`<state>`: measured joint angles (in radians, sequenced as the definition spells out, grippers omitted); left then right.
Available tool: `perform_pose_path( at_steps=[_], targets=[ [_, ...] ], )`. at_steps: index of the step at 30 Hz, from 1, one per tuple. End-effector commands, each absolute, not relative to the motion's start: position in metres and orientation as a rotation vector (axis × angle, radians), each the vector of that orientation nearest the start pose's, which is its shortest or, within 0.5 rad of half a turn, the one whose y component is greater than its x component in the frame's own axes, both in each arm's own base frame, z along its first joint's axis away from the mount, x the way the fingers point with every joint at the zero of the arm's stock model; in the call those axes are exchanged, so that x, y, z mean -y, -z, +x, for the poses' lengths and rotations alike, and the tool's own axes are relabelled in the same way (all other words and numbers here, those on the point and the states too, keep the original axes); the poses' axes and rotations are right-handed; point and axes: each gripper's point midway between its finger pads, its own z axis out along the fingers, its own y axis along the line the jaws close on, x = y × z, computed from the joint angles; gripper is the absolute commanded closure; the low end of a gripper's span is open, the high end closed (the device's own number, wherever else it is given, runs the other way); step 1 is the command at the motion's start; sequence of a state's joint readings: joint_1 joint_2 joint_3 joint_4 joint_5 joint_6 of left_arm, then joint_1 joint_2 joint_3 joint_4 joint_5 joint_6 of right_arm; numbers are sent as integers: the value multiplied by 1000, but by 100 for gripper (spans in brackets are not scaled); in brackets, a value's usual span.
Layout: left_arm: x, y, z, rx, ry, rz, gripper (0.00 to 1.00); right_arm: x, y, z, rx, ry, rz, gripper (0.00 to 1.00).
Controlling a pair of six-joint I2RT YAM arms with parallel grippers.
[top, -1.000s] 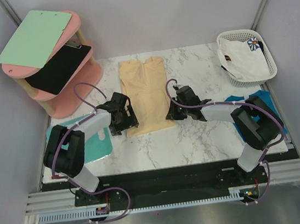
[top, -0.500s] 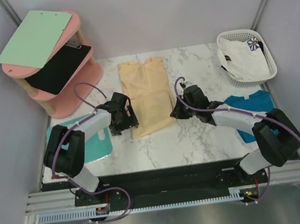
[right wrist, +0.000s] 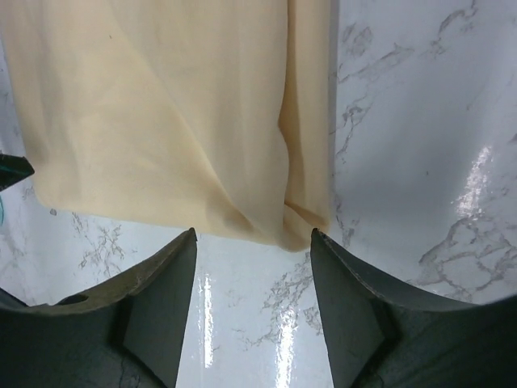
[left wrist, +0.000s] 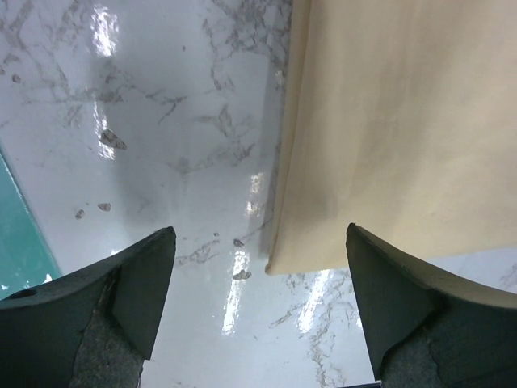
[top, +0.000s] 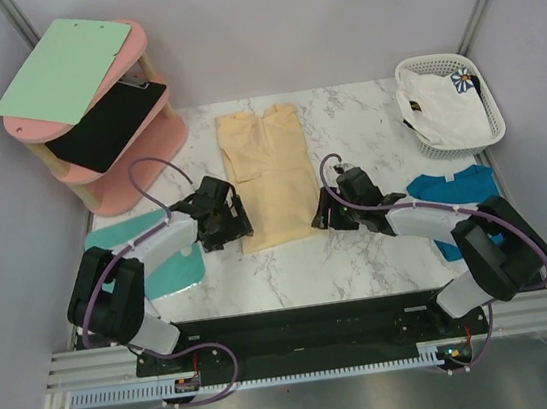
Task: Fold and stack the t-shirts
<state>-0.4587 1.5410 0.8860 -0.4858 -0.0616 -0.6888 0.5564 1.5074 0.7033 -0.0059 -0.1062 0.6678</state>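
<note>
while yellow shirt (top: 267, 170) lies flat | l tool (top: 239, 223), r tool (top: 321, 214) flank hem corners

There are three t-shirts (yellow t-shirt (top: 267, 170), teal t-shirt (top: 456, 188), white t-shirt (top: 442, 107)), two pincers (left pincer (top: 242, 227), right pincer (top: 318, 217)), two clipboards (green clipboard (top: 64, 66), black clipboard (top: 107, 126)), one basket (top: 419, 66), one turquoise board (top: 166, 267) and one pink shelf (top: 175, 129).

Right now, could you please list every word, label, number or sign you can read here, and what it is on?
No text can be read in any view.
The white shirt in the basket shows a small flower, no letters.
The yellow shirt, green board and black board show no writing.
</note>
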Motion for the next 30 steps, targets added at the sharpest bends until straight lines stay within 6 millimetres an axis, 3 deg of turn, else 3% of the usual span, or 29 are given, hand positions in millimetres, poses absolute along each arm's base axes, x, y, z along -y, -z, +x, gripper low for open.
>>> perform_pose_path(
  at_steps=[1,5,11,13,14,15,16,17,18,19,25,26,30],
  targets=[
    [172,-40,278,-2660,377,-355,12,-220,-48,287,-2462,-632,110,34],
    [183,-18,263,-2725,368,-328,18,-217,-31,283,-2506,-608,119,34],
    [201,-4,256,-2754,364,-307,30,-217,-11,278,-2533,-614,129,34],
    [204,0,256,-2763,358,-301,45,-220,-4,278,-2527,-637,130,37],
    [207,-1,257,-2761,360,-293,54,-223,-2,277,-2524,-661,123,45],
    [207,0,257,-2765,357,-296,80,-230,-6,282,-2487,-709,108,63],
    [207,1,256,-2770,358,-293,92,-232,0,278,-2495,-732,100,71],
    [207,0,255,-2769,354,-296,98,-237,0,274,-2502,-769,86,80],
    [207,-1,255,-2767,356,-298,98,-238,1,274,-2503,-780,86,96],
    [205,-4,254,-2760,359,-298,98,-238,3,270,-2514,-781,82,99],
    [195,-13,227,-2770,382,-345,98,-229,2,241,-2555,-750,50,100],
    [197,-22,223,-2752,421,-356,98,-227,2,236,-2558,-747,44,100],
    [196,-31,191,-2767,426,-348,98,-224,1,194,-2607,-713,-11,100]
  ],
)
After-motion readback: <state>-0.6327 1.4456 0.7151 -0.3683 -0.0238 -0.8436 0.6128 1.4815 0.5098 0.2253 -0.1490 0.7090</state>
